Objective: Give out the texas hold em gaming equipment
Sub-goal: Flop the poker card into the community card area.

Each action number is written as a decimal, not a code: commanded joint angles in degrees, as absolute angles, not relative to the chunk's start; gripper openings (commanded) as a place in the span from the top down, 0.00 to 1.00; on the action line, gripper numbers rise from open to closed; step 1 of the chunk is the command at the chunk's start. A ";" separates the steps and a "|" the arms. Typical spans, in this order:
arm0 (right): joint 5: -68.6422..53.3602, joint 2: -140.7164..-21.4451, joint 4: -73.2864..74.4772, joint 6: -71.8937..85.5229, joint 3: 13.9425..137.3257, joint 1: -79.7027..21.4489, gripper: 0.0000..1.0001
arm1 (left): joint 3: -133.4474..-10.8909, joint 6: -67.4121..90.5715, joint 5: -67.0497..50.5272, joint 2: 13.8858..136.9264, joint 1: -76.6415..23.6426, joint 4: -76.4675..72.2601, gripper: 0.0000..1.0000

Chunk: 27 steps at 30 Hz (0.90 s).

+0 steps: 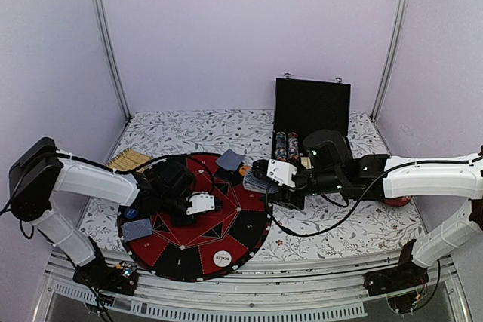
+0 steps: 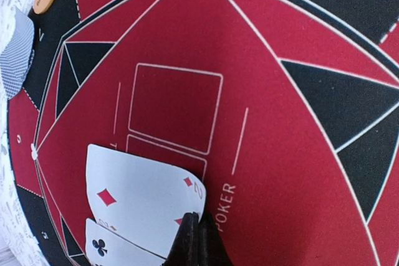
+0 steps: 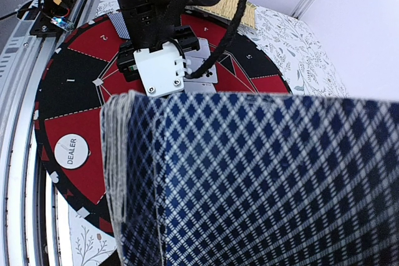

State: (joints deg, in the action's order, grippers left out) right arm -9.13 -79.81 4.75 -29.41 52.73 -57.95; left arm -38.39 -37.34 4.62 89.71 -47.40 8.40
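A round red and black poker mat [image 1: 249, 228] lies in front of the arms. My left gripper [image 2: 198, 227] is low over its middle, shut on a bent face-up two of diamonds [image 2: 143, 191]. A clubs card [image 2: 109, 247] shows just under it. My right gripper [image 1: 258, 182] is at the mat's far right edge, shut on a thick deck of blue-patterned cards [image 3: 262, 185] that hides its fingers. The white DEALER disc [image 1: 222, 258] rests on the mat's near rim. Face-down cards lie at the mat's left [image 1: 137, 229] and far edge [image 1: 230, 160], by an orange disc [image 1: 245, 170].
An open black case [image 1: 311, 107] with rolls of chips stands behind the right gripper. A straw-coloured mat [image 1: 128, 160] lies at the far left. A red object [image 1: 398, 202] sits under the right arm. White walls and metal posts enclose the table.
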 commanded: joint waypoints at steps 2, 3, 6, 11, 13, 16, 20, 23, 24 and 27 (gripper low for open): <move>-8.89 -77.77 4.22 -29.58 52.53 -57.83 0.51 | -37.10 -36.98 4.56 92.93 -47.75 13.97 0.98; -8.91 -77.74 4.22 -29.61 52.53 -57.79 0.50 | -37.11 -36.78 4.97 92.98 -47.82 13.86 0.94; -8.90 -77.63 4.31 -29.71 52.55 -57.83 0.50 | -37.07 -36.72 5.77 92.63 -47.76 13.98 0.83; -8.91 -77.70 4.31 -29.71 52.40 -57.79 0.50 | -36.39 -36.83 5.02 91.01 -48.05 13.95 0.66; -8.90 -77.63 4.39 -29.71 52.34 -57.80 0.51 | -36.38 -36.83 5.04 90.41 -48.30 14.02 0.65; -8.72 -77.54 4.50 -29.71 52.37 -57.82 0.50 | -37.24 -36.40 4.47 89.02 -49.42 15.47 0.63; -8.65 -77.24 4.59 -29.71 52.37 -57.83 0.50 | -38.33 -34.53 4.09 83.94 -51.69 16.46 0.57; -8.62 -77.19 4.58 -29.71 52.30 -57.83 0.50 | -38.78 -31.61 2.54 76.69 -52.12 15.26 0.53; -8.51 -77.16 4.67 -29.71 52.33 -57.83 0.50 | -39.10 -30.28 1.87 73.87 -52.20 14.78 0.52; -8.30 -77.17 4.72 -29.71 52.32 -57.83 0.50 | -39.84 -23.85 3.02 64.96 -52.28 11.27 0.47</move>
State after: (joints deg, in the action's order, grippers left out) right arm -9.06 -78.96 5.17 -29.45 52.73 -57.95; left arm -38.48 -31.88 3.81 74.56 -51.90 14.41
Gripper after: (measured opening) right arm 0.499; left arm 0.502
